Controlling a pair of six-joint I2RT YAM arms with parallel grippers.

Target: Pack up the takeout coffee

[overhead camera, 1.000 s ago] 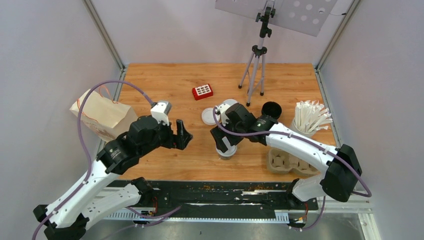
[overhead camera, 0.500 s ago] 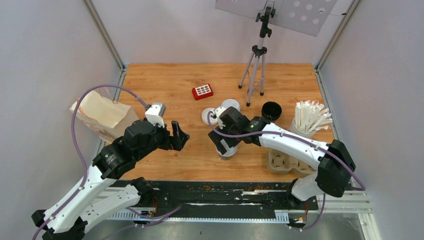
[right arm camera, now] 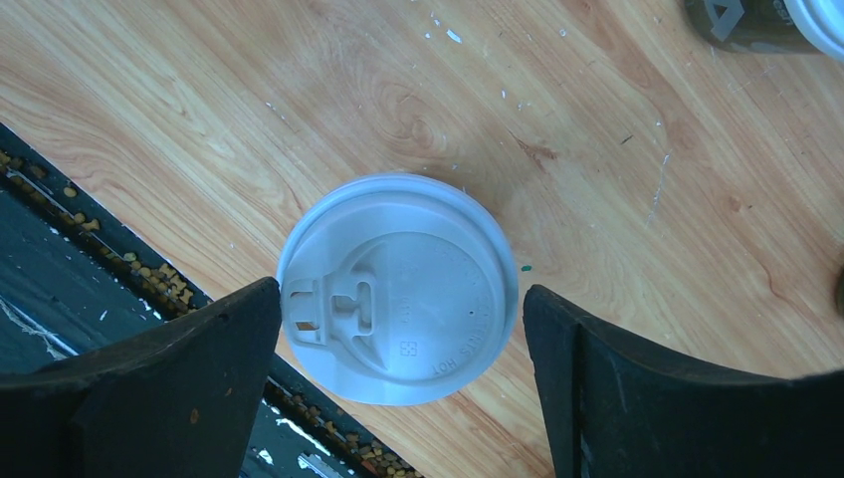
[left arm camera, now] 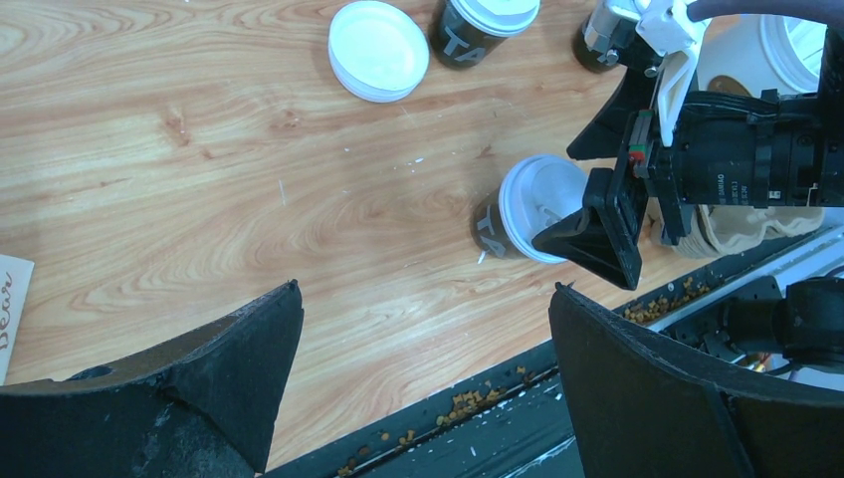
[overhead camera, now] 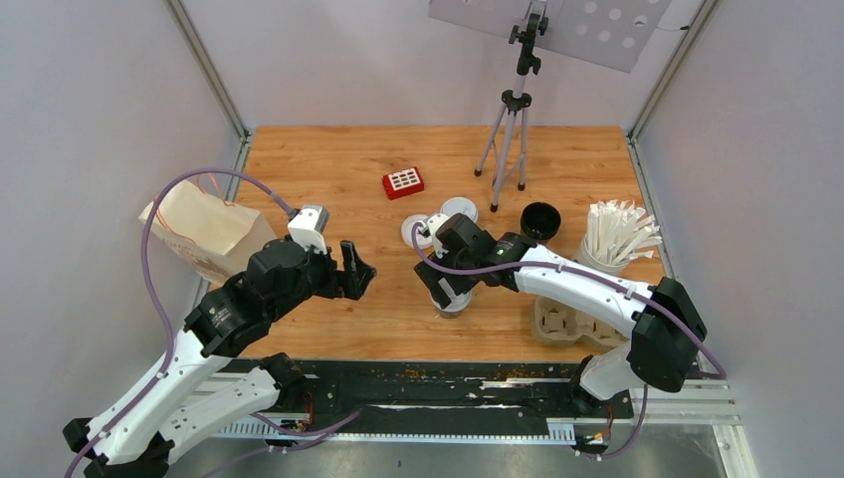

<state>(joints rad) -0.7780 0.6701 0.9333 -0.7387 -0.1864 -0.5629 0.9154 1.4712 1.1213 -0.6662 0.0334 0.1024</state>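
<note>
Right fingers spread wide; lidded cup between.

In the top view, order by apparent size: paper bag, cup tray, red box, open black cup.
1. paper bag
2. cup tray, partly hidden
3. red box and open black cup: about alike, unranked

Overhead and downward wrists sharing cup

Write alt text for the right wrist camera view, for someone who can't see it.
A white-lidded coffee cup, seen from above, stands on the wooden table between the right gripper's open fingers. Another dark cup shows at the top right corner.
</note>
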